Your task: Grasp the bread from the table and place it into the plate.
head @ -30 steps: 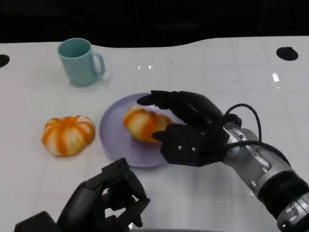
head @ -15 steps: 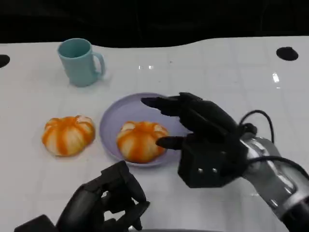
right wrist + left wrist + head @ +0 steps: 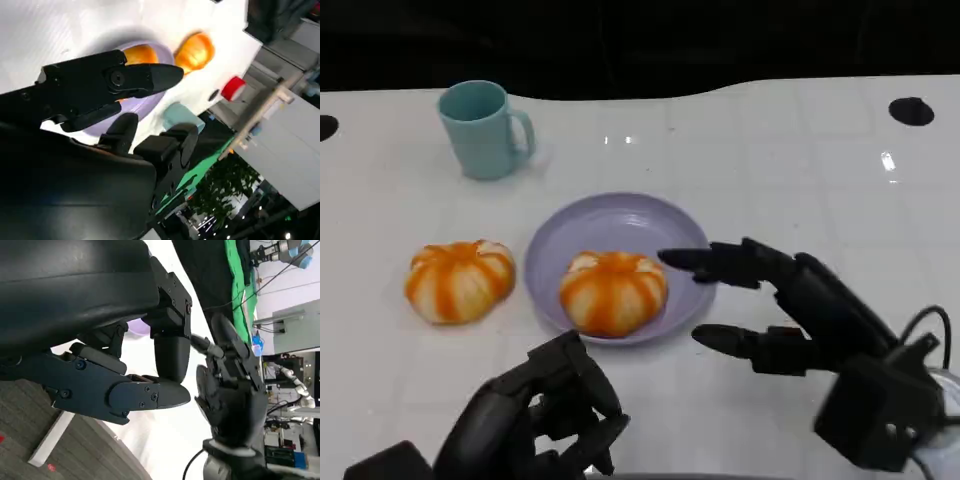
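Note:
An orange-and-white striped bread (image 3: 613, 291) lies on the front part of the lilac plate (image 3: 620, 222) at the table's middle. A second striped bread (image 3: 459, 279) rests on the table left of the plate. My right hand (image 3: 790, 305) hovers just right of the plate, fingers spread and holding nothing, a short way off the bread. In the right wrist view the plated bread (image 3: 138, 53), the plate (image 3: 137, 107) and the other bread (image 3: 195, 51) lie beyond my fingers (image 3: 110, 82). My left hand (image 3: 542, 415) sits low at the near edge, fingers curled in on nothing.
A teal mug (image 3: 483, 128) stands at the back left, also seen as the mug (image 3: 180, 117) in the right wrist view. Two dark holes (image 3: 910, 110) mark the table's far corners. Bare white table lies right of the plate.
My right hand let go of the bread on the plate and drew back toward the near right, fingers spread. The bread settled on the plate's front part.

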Controlling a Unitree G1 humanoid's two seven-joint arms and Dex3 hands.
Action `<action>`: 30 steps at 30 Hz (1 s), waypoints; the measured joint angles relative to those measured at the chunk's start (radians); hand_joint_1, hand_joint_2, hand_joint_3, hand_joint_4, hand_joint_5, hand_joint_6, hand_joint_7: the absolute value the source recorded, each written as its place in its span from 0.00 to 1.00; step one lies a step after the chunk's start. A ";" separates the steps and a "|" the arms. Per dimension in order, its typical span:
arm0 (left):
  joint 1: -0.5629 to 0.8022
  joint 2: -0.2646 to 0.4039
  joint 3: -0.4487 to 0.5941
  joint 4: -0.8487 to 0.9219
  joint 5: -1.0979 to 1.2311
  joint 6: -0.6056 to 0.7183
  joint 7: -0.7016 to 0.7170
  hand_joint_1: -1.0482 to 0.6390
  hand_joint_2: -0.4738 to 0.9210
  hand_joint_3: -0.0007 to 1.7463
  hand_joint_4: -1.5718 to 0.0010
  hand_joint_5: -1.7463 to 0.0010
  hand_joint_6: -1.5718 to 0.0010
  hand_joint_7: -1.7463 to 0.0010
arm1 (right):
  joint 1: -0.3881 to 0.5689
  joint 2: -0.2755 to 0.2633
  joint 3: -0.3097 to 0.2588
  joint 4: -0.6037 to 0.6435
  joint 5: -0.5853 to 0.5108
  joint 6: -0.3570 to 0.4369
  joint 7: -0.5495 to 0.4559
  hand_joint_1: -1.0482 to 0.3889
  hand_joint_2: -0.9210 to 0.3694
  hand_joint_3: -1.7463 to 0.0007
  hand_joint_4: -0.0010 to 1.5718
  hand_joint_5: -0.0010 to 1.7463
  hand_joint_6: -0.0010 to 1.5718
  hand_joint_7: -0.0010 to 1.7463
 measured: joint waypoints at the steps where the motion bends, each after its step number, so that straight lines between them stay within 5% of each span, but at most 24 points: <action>1: 0.000 0.000 0.000 0.000 0.000 0.000 0.000 0.30 1.00 0.23 0.58 0.00 0.72 0.00 | 0.018 0.000 -0.010 -0.011 0.027 -0.009 0.009 0.55 0.16 0.63 0.30 0.80 0.33 0.57; 5: -0.001 0.000 0.000 0.000 0.003 0.001 0.000 0.29 1.00 0.23 0.58 0.00 0.72 0.00 | 0.076 -0.001 -0.044 -0.055 0.102 -0.017 0.041 0.59 0.34 0.37 0.35 0.96 0.38 0.68; 10: -0.004 0.000 0.001 0.001 0.014 0.001 0.003 0.29 1.00 0.23 0.58 0.00 0.71 0.01 | 0.136 -0.005 -0.089 -0.110 0.131 -0.025 0.045 0.67 0.47 0.16 0.47 0.95 0.48 0.75; 17: -0.005 -0.002 0.000 0.001 0.011 0.002 0.006 0.29 1.00 0.23 0.58 0.00 0.71 0.00 | 0.217 -0.035 -0.135 -0.200 0.127 -0.036 0.051 0.65 0.51 0.15 0.52 0.96 0.55 0.78; 30: -0.010 0.003 0.008 0.003 0.008 0.004 0.006 0.30 1.00 0.23 0.58 0.00 0.71 0.01 | 0.410 -0.042 -0.159 -0.332 0.092 0.006 0.035 0.64 0.42 0.25 0.46 1.00 0.49 0.80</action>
